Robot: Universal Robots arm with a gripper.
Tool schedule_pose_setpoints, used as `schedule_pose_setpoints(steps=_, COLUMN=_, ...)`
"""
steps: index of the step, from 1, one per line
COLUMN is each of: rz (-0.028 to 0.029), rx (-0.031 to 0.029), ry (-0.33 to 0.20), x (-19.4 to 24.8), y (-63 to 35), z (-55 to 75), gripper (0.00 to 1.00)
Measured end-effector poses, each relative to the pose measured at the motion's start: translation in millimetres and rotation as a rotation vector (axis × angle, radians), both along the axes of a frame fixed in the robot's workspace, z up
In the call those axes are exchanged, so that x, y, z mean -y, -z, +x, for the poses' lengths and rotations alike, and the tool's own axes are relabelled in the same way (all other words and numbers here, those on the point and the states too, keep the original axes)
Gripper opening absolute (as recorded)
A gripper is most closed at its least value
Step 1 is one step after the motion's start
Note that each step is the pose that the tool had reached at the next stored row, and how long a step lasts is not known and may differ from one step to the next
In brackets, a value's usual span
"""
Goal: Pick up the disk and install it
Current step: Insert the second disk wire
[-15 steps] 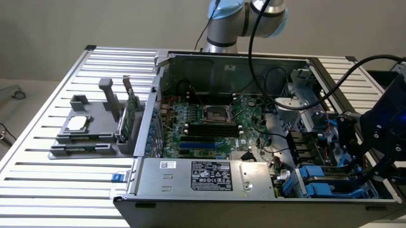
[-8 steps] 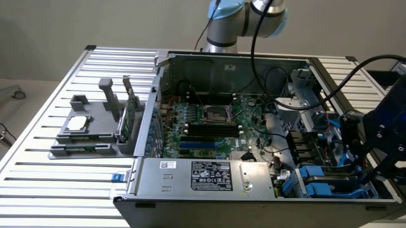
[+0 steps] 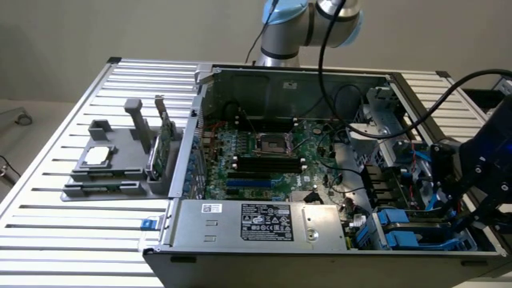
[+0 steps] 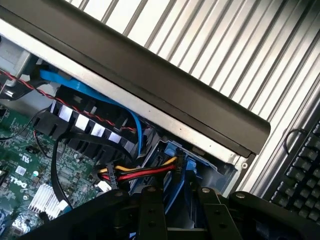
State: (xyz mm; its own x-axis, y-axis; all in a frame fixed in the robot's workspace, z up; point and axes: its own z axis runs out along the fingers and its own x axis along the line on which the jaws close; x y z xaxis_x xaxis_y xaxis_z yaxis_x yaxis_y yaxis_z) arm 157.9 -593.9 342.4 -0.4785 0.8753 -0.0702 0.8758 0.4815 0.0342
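Note:
My gripper (image 3: 470, 217) hangs over the drive bay at the front corner of the open computer case (image 3: 240, 231), on the exterior view's right. In the wrist view its two black fingers (image 4: 150, 210) stand partly apart, and the blue carrier edge of the disk (image 4: 176, 186) lies between them, but my gripper (image 4: 179, 199) is not yet shut on it. The disk points into the bay, close to a blue-framed drive (image 4: 170, 155) that has a yellow, red and black power cable (image 4: 140, 172) plugged in. Most of the disk's metal body is hidden.
Blue carrier frames (image 3: 408, 231) fill the bay. The motherboard (image 3: 264, 156), a blue data cable (image 4: 75, 85) and black cables lie inside the case. A grey fixture (image 3: 112, 165) holding a small chip and a green card stands on the slatted table (image 3: 80, 240). A keyboard (image 4: 300, 175) sits beyond the case wall.

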Motion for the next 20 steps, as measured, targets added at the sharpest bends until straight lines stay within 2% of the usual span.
schedule_pose_setpoints(steps=5, rz=0.004, rx=-0.0024, ry=0.004, x=1.1, y=0.0, z=3.1, gripper=0.31)
schedule_pose_setpoints(steps=12, rz=0.0081, rx=-0.0102, ry=0.012, x=3.9, y=0.0, z=4.5, gripper=0.31)
schedule_pose_setpoints(steps=14, rz=0.0095, rx=-0.0129, ry=0.015, x=4.7, y=0.1, z=4.6, gripper=0.29)
schedule_pose_setpoints(steps=16, rz=0.0112, rx=-0.017, ry=0.02, x=5.9, y=0.1, z=4.7, gripper=0.17)
schedule_pose_setpoints(steps=20, rz=0.0118, rx=-0.0232, ry=0.031, x=7.5, y=0.1, z=4.8, gripper=0.17)
